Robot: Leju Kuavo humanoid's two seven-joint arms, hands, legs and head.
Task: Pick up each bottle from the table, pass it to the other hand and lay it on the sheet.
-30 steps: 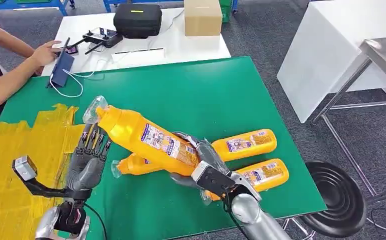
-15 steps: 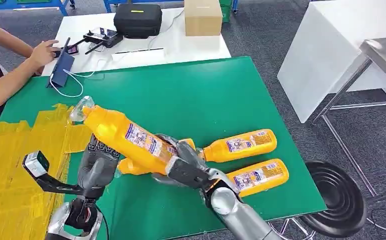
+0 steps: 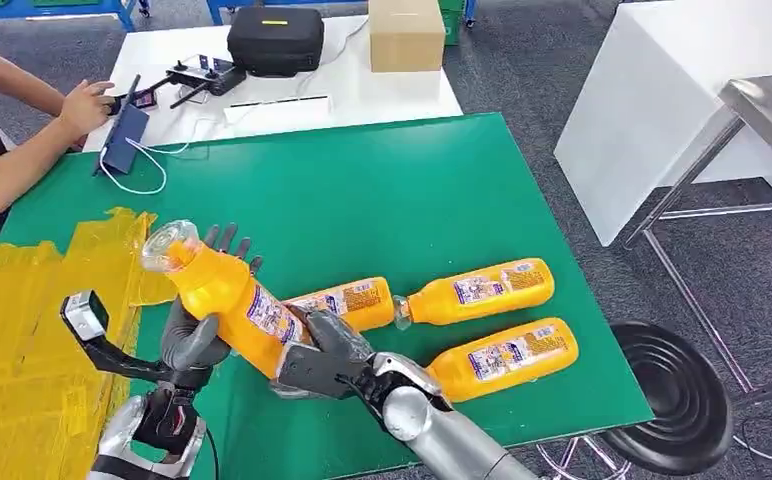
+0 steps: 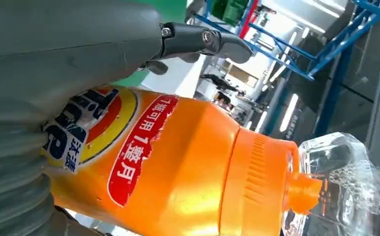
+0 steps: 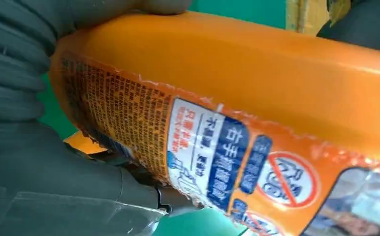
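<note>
The green table (image 3: 442,190) carries the work. The yellow sheet (image 3: 22,330) covers its near left corner.

Change: over the last second the held bottle (image 3: 232,300) has moved lower, still at a slant, and travelled left, and the left hand (image 3: 202,315) has come up against its upper body. The right hand (image 3: 317,360) grasps the lower body. The left hand has its thumb and palm on the bottle with the fingers (image 3: 227,240) spread behind it; that grip is not yet closed. Judgement: the handover is in progress and the right hand has not yet released.

The bottle is off the table, cap toward the sheet, at the sheet's right edge.

Three further bottles (image 3: 482,290) lie on the table to the right, awaiting pickup.

On the far white table, a person's hand (image 3: 87,105) rests near a tablet (image 3: 122,135). Neither obstructs the path to the sheet.
</note>
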